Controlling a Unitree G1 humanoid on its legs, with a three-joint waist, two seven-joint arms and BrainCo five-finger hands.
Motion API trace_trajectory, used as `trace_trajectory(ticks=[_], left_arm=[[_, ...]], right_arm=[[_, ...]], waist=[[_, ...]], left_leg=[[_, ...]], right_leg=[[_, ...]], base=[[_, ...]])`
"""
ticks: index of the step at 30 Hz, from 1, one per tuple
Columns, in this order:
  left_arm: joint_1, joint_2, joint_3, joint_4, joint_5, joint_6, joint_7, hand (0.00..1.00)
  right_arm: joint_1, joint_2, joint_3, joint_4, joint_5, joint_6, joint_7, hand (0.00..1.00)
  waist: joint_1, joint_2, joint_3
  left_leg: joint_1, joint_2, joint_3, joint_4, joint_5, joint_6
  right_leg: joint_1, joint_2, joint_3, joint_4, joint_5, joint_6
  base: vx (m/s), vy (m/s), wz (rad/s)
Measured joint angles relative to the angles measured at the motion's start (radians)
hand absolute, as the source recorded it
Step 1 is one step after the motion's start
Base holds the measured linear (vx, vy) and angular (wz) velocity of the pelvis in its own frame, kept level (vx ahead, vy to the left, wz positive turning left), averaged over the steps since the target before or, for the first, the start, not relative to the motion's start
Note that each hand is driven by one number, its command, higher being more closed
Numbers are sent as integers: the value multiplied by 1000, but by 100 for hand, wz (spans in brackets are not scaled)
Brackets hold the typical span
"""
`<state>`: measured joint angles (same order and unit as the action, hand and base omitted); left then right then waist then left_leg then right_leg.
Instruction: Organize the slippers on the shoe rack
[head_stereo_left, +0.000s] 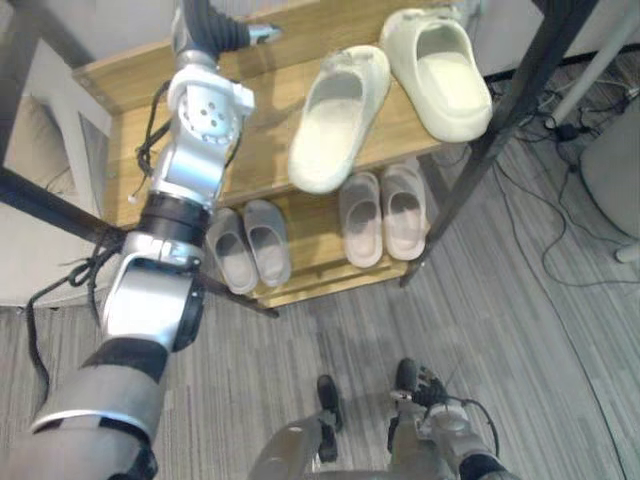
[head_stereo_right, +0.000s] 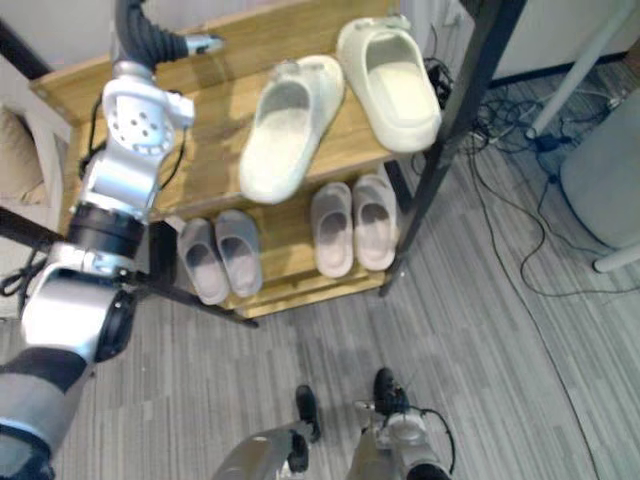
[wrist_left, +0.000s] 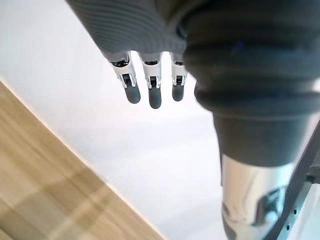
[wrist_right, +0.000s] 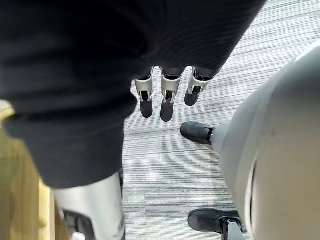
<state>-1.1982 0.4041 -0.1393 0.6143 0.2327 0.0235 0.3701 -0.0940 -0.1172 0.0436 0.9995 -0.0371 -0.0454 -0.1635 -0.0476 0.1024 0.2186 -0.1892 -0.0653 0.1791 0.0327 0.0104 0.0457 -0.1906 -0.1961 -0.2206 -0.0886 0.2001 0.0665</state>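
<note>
We see our left arm (head_stereo_left: 190, 160) stretched up and forward, and the left hand (wrist_left: 154, 92) at its end has straight fingers, holding nothing. Our right hand (wrist_right: 167, 102) points downward, fingers relaxed and empty.

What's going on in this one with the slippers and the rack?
The robot's left hand is over the top shelf of the shoe rack, fingers straight, holding nothing. A cream slipper lies skewed there beside its mate. A grey pair and a pink pair sit neatly on the lower shelf. The right hand hangs open above the floor.
</note>
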Motion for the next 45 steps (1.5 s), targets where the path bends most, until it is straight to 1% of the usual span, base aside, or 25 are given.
trace_trajectory(ticks=[3, 5, 8, 11, 12, 13, 15, 16, 17, 18, 20, 22, 27, 28, 32, 39, 42, 45], left_arm=[[18, -16, 0, -7, -2, -9, 0, 0], [57, -35, 0, -53, -32, -17, -1, 0], [116, -53, 3, -118, -64, -22, -1, 0], [241, -108, 6, -217, -133, -36, -2, 0], [298, -145, 6, -258, -174, -48, -5, 0], [318, -157, 5, -273, -189, -51, -6, 0], [411, -204, 1, -341, -253, -66, -27, 0], [450, -224, -8, -369, -278, -69, -31, 0], [450, -224, -8, -369, -278, -69, -31, 0], [531, -249, -36, -414, -338, -92, -49, 0], [613, -257, -61, -448, -379, -107, -56, 0], [683, -271, -85, -467, -434, -111, -75, 0], [774, -282, -122, -467, -474, -123, -108, 0], [790, -285, -130, -467, -488, -123, -118, 0], [802, -304, -157, -468, -503, -128, -122, 0], [801, -311, -192, -463, -501, -133, -137, 0], [796, -313, -201, -453, -501, -144, -137, 0], [777, -315, -207, -433, -501, -146, -136, 0]], right_arm=[[4, 0, 0, 0, 0, 6, 0, 0], [12, 0, 0, 0, 0, 7, 0, 0], [12, 2, 0, 0, 0, 11, 0, 0], [21, 2, -1, 0, -1, 17, 0, 0], [28, 1, -1, 0, -1, 19, -1, 0], [30, 1, -1, 0, -1, 21, -1, 0], [35, 3, -1, 0, -1, 28, 0, 0], [38, 2, -2, 0, -2, 29, 0, 0], [38, 2, -2, 0, -2, 29, 0, 0], [42, 4, -2, 0, -2, 33, 0, 0], [46, 10, -2, -1, -2, 37, 0, 0], [46, 16, -2, -1, -2, 39, 0, 0], [43, 34, 0, 0, -4, 44, 0, 0], [42, 37, 1, 0, -4, 45, 0, 0], [42, 35, 2, 0, -4, 45, -4, 0], [43, 37, 17, 0, -4, 45, -9, 0], [43, 36, 17, 0, -4, 45, -12, 0], [43, 37, 18, 0, -4, 45, -12, 0]], waist=[[1, 1, -4], [3, 8, -21], [10, 9, -21], [18, 12, -25], [26, 17, -38], [29, 18, -41], [44, 24, -50], [46, 28, -54], [46, 28, -54], [49, 30, -56], [52, 30, -60], [55, 28, -79], [58, 26, -80], [58, 26, -80], [59, 21, -82], [57, -9, -86], [55, -10, -86], [54, -13, -87]], left_leg=[[18, 0, -11, -8, 4, -2], [20, -2, -26, -28, 18, -3], [24, -1, -34, -34, 26, -6], [55, 0, -45, -56, 31, -15], [56, 0, -54, -67, 32, -19], [56, 0, -56, -68, 33, -20], [57, 1, -63, -68, 35, -23], [59, 1, -72, -68, 37, -23], [59, 1, -72, -68, 37, -23], [86, 3, -85, -74, 37, -25], [122, 7, -90, -97, 42, -32], [121, 12, -101, -102, 45, -36], [128, 28, -110, -103, 44, -45], [129, 33, -110, -103, 43, -48], [139, 43, -115, -101, 38, -57], [139, 56, -132, -101, 37, -68], [139, 56, -131, -101, 36, -68], [139, 56, -130, -101, 36, -68]], right_leg=[[19, -1, -15, 0, -4, 4], [19, -1, -28, 0, -5, 4], [25, 0, -39, 0, -5, 4], [52, 1, -48, -1, -11, 6], [53, 1, -58, -1, -13, 6], [53, 1, -62, -1, -13, 6], [59, 1, -75, -1, -14, 6], [66, 1, -83, -1, -16, 8], [66, 1, -83, -1, -16, 8], [98, 3, -101, -8, -26, 11], [125, 8, -106, -8, -36, 10], [128, 13, -118, -8, -48, 6], [139, 28, -134, -9, -54, 9], [141, 33, -134, -9, -53, 9], [153, 44, -139, -9, -59, 8], [159, 58, -152, -9, -68, 2], [158, 57, -151, -9, -68, 2], [158, 57, -150, -9, -68, 2]], base=[[30, -13, 13], [46, -26, 17], [27, -21, 11], [28, -19, 10], [39, -19, 17], [35, -15, 14], [39, -17, 13], [35, -17, 15], [40, -20, 25], [34, -21, 16], [48, -39, 11], [43, -45, 12], [38, -46, 7], [48, -42, -3], [52, -35, 1], [30, -17, 4], [0, 0, 0], [0, 0, 0]])
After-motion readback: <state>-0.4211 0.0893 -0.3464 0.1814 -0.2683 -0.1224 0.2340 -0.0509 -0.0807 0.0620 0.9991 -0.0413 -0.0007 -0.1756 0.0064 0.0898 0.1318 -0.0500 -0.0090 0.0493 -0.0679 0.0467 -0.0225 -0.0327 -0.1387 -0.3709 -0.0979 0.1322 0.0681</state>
